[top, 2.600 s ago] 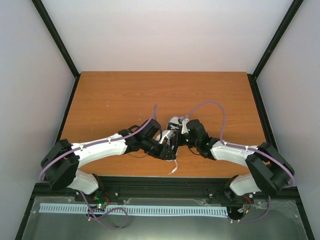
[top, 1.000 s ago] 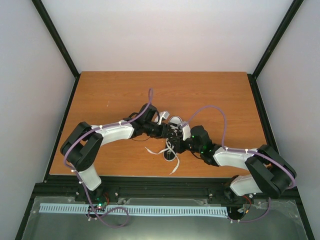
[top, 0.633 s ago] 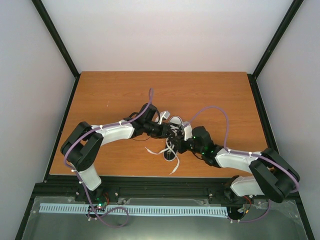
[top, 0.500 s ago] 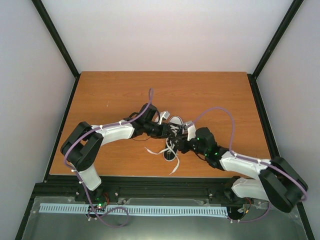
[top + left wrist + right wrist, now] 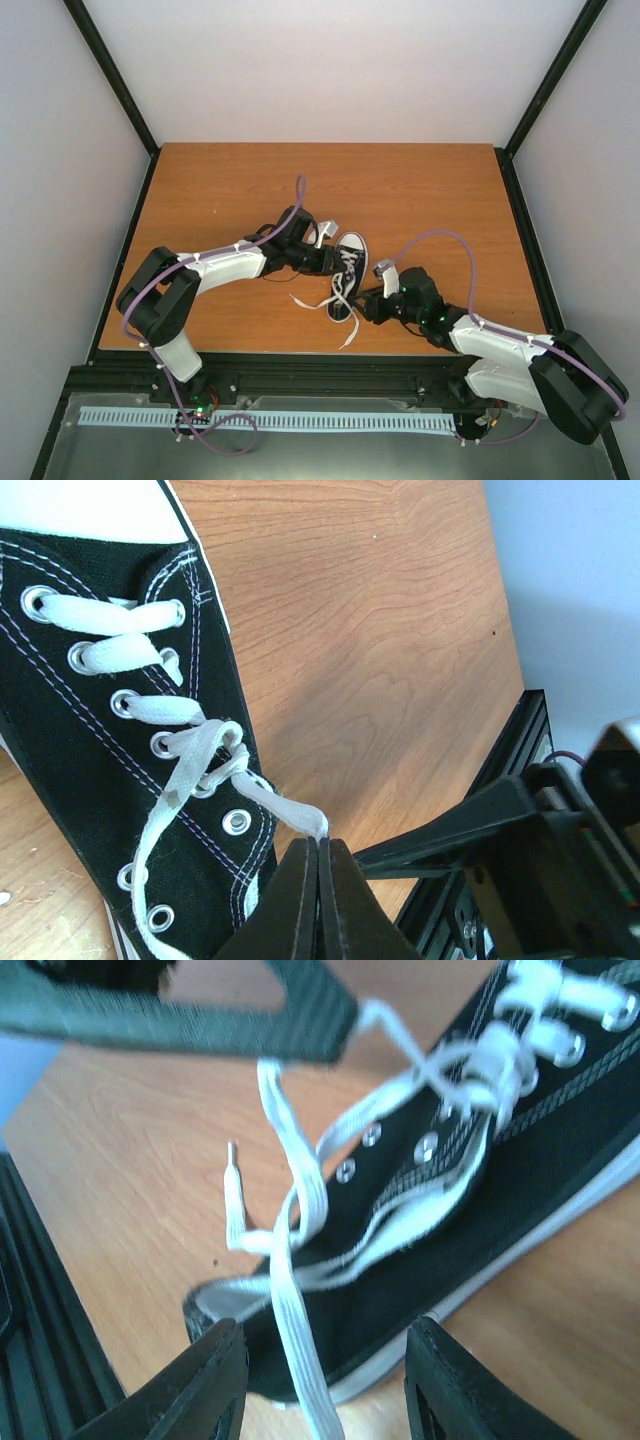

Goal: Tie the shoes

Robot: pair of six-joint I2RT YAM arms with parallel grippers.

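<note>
Since half a second ago the right arm has drawn back toward 5 o'clock, so the right gripper [image 5: 366,303] now sits just off the heel end of the sneaker [image 5: 351,250] rather than against its side. The left arm has hardly shifted.

The sneaker lies near the middle of the desk [image 5: 220,190], a little toward 6 o'clock, with its toe at 12 and its heel at 6. The left gripper [image 5: 318,855] reaches in from 9 o'clock, its jaws pinched tight on one white lace [image 5: 270,795], which runs taut from a twist at the upper eyelets. In the right wrist view the right gripper [image 5: 325,1325] stands wide and holds nothing. The other lace [image 5: 290,1290] trails loose between its fingers, across the collar.

The step in hand looks like the first crossing being drawn up. Next, the right gripper probably needs to close on that slack lace and pull toward 3 o'clock, against the left's hold.
</note>
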